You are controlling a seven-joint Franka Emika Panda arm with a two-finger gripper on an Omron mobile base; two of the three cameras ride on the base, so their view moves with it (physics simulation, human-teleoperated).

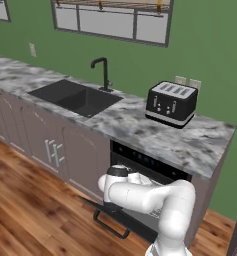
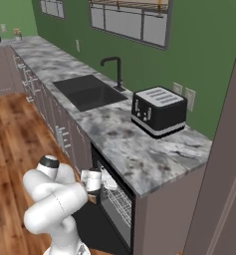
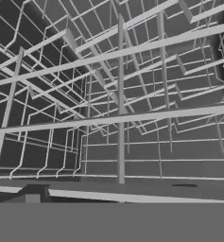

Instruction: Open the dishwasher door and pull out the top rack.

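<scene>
The dishwasher door (image 1: 101, 209) is dark and swung down flat, its curved bar handle (image 1: 111, 227) toward the floor; it also shows as a dark panel (image 2: 95, 223) below my arm. My gripper (image 2: 108, 183) reaches into the open cavity just under the counter, and its jaws stand wide. The top rack (image 3: 120, 113) is a light grey wire grid, very close in the hand view, with its front rail (image 3: 132, 189) low in that view. White wire (image 2: 120, 201) shows inside the cavity. Whether the fingers touch the rack is hidden.
A black toaster (image 1: 171, 102) stands on the marble counter (image 1: 140, 132) above the dishwasher. A dark sink (image 1: 75, 96) with a black faucet (image 1: 102, 72) lies to the left. Mauve cabinet doors (image 1: 45, 145) line the left. A tall panel (image 2: 224, 174) stands on the right.
</scene>
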